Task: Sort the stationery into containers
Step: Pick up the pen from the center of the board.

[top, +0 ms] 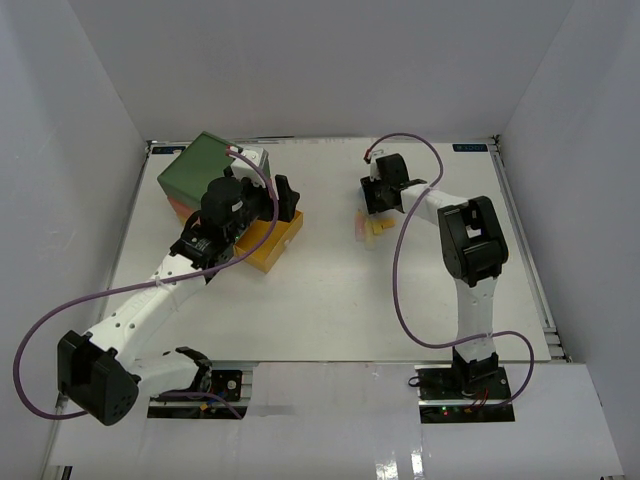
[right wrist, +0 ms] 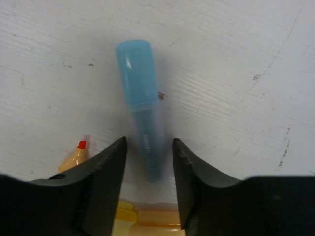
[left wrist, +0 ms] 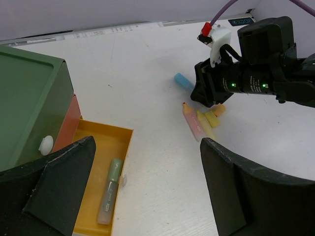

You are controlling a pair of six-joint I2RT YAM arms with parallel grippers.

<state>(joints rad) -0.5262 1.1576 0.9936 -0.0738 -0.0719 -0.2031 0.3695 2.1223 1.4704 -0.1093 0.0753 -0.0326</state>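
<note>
**Blue marker straddled, not yet gripped**

The blue marker lies flat on the table, in its far half, right of centre. The right gripper straddles it, jaws apart with slim gaps either side. Pastel markers lie just beside. Near the far-left corner, the left gripper hangs wide open over the chest's pulled-out yellow drawer, which holds a mint-green pen.

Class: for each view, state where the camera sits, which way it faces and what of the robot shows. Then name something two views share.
Top external: above and behind the bases, looking down on the table; left arm and right arm show.
Left wrist: on the left arm, facing across the table; the left end effector frames the bottom corners.
Right wrist: on the right arm, looking straight down; the right end effector straddles a blue marker.
Shared: both wrist views show that blue marker.
</note>
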